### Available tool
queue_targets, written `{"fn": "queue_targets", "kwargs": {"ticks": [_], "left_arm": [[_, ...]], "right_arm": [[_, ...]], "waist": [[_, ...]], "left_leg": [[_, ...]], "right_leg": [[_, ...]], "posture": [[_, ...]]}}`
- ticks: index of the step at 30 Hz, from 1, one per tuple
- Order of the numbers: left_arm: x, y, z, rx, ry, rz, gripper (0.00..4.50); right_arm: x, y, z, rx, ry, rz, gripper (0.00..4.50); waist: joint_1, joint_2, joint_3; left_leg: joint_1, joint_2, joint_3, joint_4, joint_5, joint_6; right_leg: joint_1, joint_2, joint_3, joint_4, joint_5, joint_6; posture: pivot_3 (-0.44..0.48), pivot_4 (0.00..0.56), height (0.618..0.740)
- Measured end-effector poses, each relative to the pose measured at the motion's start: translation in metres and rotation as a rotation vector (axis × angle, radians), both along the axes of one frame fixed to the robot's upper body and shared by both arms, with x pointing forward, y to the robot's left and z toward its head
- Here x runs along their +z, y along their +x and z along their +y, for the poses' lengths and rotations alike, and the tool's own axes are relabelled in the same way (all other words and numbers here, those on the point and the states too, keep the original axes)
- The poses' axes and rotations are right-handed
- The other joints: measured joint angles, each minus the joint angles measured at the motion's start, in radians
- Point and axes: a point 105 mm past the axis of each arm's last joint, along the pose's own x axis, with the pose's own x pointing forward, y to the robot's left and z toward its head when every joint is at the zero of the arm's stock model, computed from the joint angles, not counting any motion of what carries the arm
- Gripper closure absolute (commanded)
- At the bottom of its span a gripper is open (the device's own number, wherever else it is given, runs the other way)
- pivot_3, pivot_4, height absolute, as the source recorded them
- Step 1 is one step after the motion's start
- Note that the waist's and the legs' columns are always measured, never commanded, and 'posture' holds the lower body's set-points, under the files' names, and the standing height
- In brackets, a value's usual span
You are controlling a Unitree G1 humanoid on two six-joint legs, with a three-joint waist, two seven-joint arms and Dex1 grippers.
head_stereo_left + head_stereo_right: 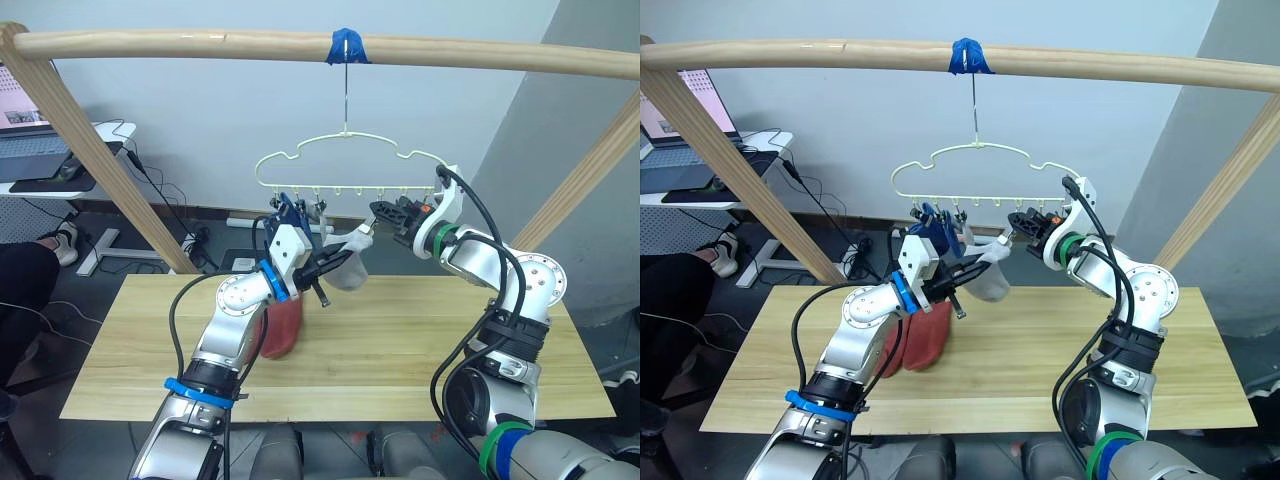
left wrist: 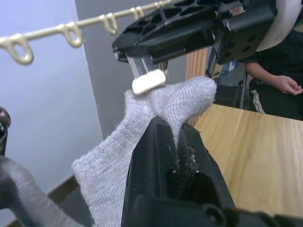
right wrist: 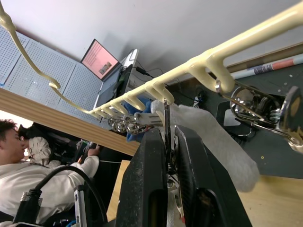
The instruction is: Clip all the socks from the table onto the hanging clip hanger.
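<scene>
Grey knit sock point(image 1: 348, 268) hangs just under the clip hanger point(image 1: 345, 165), above the worktop point(image 1: 400, 340), pinched by the left end effector point(image 1: 335, 262); the right end effector point(image 1: 378, 212) squeezes a metal clip point(image 3: 166, 125).

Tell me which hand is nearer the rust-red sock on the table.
Left. The left hand holds a grey sock well above and to the right of the rust-red sock; the right hand is higher, up at the clip hanger.
</scene>
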Motion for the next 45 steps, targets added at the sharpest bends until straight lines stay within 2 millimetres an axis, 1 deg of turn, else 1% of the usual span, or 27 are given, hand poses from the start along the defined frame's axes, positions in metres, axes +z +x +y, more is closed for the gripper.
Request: {"fn": "queue_targets", "kwargs": {"ticks": [7, 9, 10, 11, 12, 13, 16, 18, 19, 20, 22, 28, 31, 34, 38, 39, 40, 41, 43, 45], "left_arm": [[0.000, 0.000, 0.001, 0.005, -0.004, -0.014, 4.46], [0.000, 0.000, 0.001, 0.004, -0.005, -0.017, 4.50], [0.000, 0.000, 0.001, 0.004, -0.005, -0.017, 4.50], [0.000, 0.000, 0.001, 0.003, -0.006, -0.017, 4.50], [0.000, 0.000, 0.000, 0.002, -0.007, -0.017, 4.50], [0.000, 0.000, 0.000, 0.001, -0.008, -0.017, 4.50], [0.001, -0.001, -0.002, -0.006, -0.008, -0.020, 4.50], [0.001, -0.001, -0.003, -0.009, -0.010, -0.016, 3.99], [0.001, 0.000, -0.004, -0.011, -0.016, -0.004, 3.69], [0.000, 0.000, -0.004, -0.012, -0.019, 0.005, 3.48], [-0.001, 0.000, -0.006, -0.029, -0.039, 0.052, 2.88], [-0.005, -0.005, -0.009, -0.089, -0.062, 0.177, 1.03], [-0.015, -0.010, -0.002, -0.103, -0.054, 0.267, 0.11], [-0.019, -0.015, 0.008, -0.103, -0.053, 0.327, 0.05], [-0.010, -0.019, 0.027, -0.091, -0.071, 0.377, 0.05], [-0.006, -0.020, 0.033, -0.085, -0.082, 0.393, 0.00], [-0.002, -0.021, 0.039, -0.084, -0.090, 0.408, 0.00], [0.005, -0.022, 0.045, -0.078, -0.098, 0.415, 0.00], [0.018, -0.024, 0.052, -0.074, -0.113, 0.404, 0.00], [0.024, -0.028, 0.054, -0.081, -0.112, 0.405, 0.00]], "right_arm": [[0.000, -0.001, 0.003, 0.004, 0.006, 0.006, 4.49], [0.001, -0.002, 0.005, 0.013, 0.016, 0.005, 3.78], [0.002, -0.002, 0.006, 0.020, 0.023, 0.003, 3.61], [0.002, -0.003, 0.007, 0.025, 0.026, 0.001, 3.26], [0.003, -0.003, 0.008, 0.030, 0.026, 0.000, 2.80], [0.003, -0.004, 0.008, 0.034, 0.028, -0.001, 2.51], [-0.001, -0.005, 0.008, 0.039, 0.012, 0.004, 1.42], [-0.005, -0.006, 0.002, 0.037, -0.037, -0.002, 0.74], [-0.006, -0.008, -0.004, 0.041, -0.099, -0.031, 0.28], [-0.006, -0.010, -0.007, 0.043, -0.132, -0.048, 0.03], [-0.005, -0.016, -0.015, 0.054, -0.235, -0.115, 0.00], [-0.006, -0.035, -0.027, 0.092, -0.339, -0.217, 0.00], [-0.004, -0.043, -0.033, 0.076, -0.422, -0.298, 0.00], [-0.004, -0.045, -0.034, 0.043, -0.460, -0.357, 0.00], [-0.007, -0.043, -0.032, -0.029, -0.515, -0.435, 0.00], [-0.007, -0.042, -0.031, -0.052, -0.528, -0.462, 0.34], [-0.005, -0.040, -0.029, -0.083, -0.529, -0.490, 0.54], [-0.004, -0.039, -0.027, -0.112, -0.525, -0.512, 0.81], [-0.003, -0.035, -0.025, -0.158, -0.533, -0.544, 1.58], [-0.001, -0.032, -0.026, -0.201, -0.579, -0.595, 1.58]], "waist": [[-0.001, 0.000, 0.000], [-0.001, 0.000, 0.000], [-0.001, 0.000, 0.000], [-0.001, 0.000, 0.000], [-0.001, 0.000, 0.000], [-0.001, 0.000, 0.000], [-0.001, 0.000, 0.000], [0.000, 0.000, 0.000], [0.002, 0.000, 0.000], [0.001, 0.000, 0.000], [0.001, 0.000, 0.000], [-0.008, 0.000, 0.000], [-0.021, 0.000, 0.000], [-0.030, 0.000, 0.000], [-0.030, 0.000, 0.000], [-0.028, 0.000, 0.000], [-0.028, 0.000, 0.000], [-0.028, 0.000, 0.000], [-0.026, 0.000, 0.000], [-0.023, 0.000, 0.000]], "left_leg": [[0.000, 0.000, 0.000, 0.000, 0.000, 0.000], [0.000, 0.000, 0.000, 0.000, 0.000, 0.000], [0.000, 0.000, 0.000, 0.000, 0.000, 0.000], [0.000, 0.000, 0.000, 0.000, 0.000, 0.000], [0.000, 0.000, 0.000, 0.000, 0.000, 0.000], [0.000, 0.000, 0.000, 0.000, 0.000, 0.000], [0.000, 0.000, 0.000, 0.000, 0.000, 0.000], [0.000, 0.000, 0.000, 0.000, 0.000, 0.000], [-0.001, 0.000, 0.000, 0.000, 0.000, 0.000], [-0.001, 0.000, 0.000, 0.000, 0.000, 0.000], [-0.002, 0.000, 0.000, 0.000, 0.000, 0.000], [-0.002, 0.000, 0.000, -0.001, 0.000, 0.000], [-0.002, 0.000, 0.000, -0.001, 0.000, 0.000], [-0.001, 0.001, -0.001, 0.000, 0.000, 0.000], [-0.001, 0.001, -0.001, 0.000, 0.000, 0.000], [-0.001, 0.001, -0.001, 0.000, 0.000, 0.000], [-0.001, 0.001, -0.001, 0.000, 0.000, 0.000], [-0.001, 0.001, -0.001, 0.000, 0.000, 0.000], [-0.001, 0.001, -0.001, 0.000, 0.000, 0.000], [-0.001, 0.001, -0.001, 0.000, 0.000, 0.000]], "right_leg": [[0.000, 0.000, 0.000, 0.000, 0.000, 0.000], [0.000, 0.000, 0.000, 0.000, 0.000, 0.000], [0.000, 0.000, 0.000, 0.000, 0.000, 0.000], [0.000, 0.000, 0.000, 0.000, 0.000, 0.000], [0.000, 0.000, 0.000, 0.000, 0.000, 0.000], [0.000, 0.000, 0.000, 0.000, 0.000, 0.000], [0.000, 0.000, 0.000, 0.000, 0.000, 0.000], [0.000, 0.000, 0.000, 0.000, 0.000, 0.000], [-0.001, 0.000, 0.000, -0.001, 0.000, 0.000], [-0.001, 0.000, 0.000, -0.001, 0.000, 0.000], [-0.001, 0.000, 0.000, -0.002, 0.000, 0.000], [-0.001, 0.001, 0.000, -0.002, 0.000, 0.000], [-0.001, 0.001, 0.000, -0.002, -0.002, 0.004], [-0.001, 0.001, 0.000, -0.002, -0.002, 0.004], [-0.001, 0.001, 0.000, -0.002, -0.003, 0.005], [-0.001, 0.001, 0.000, -0.002, -0.003, 0.005], [-0.001, 0.001, 0.000, -0.002, -0.003, 0.005], [-0.001, 0.001, 0.000, -0.002, -0.003, 0.005], [-0.001, 0.001, 0.000, -0.002, -0.003, 0.005], [-0.001, 0.000, 0.000, -0.003, -0.003, 0.005]], "posture": [[-0.018, 0.127, 0.740], [-0.019, 0.127, 0.740], [-0.019, 0.126, 0.740], [-0.019, 0.126, 0.740], [-0.019, 0.126, 0.740], [-0.019, 0.126, 0.740], [-0.019, 0.126, 0.740], [-0.022, 0.123, 0.740], [-0.024, 0.122, 0.740], [-0.025, 0.122, 0.740], [-0.028, 0.121, 0.740], [-0.046, 0.123, 0.740], [-0.048, 0.120, 0.740], [-0.044, 0.120, 0.740], [-0.038, 0.120, 0.740], [-0.038, 0.120, 0.740], [-0.038, 0.120, 0.740], [-0.016, 0.121, 0.740], [-0.006, 0.121, 0.740], [-0.006, 0.121, 0.740]]}}
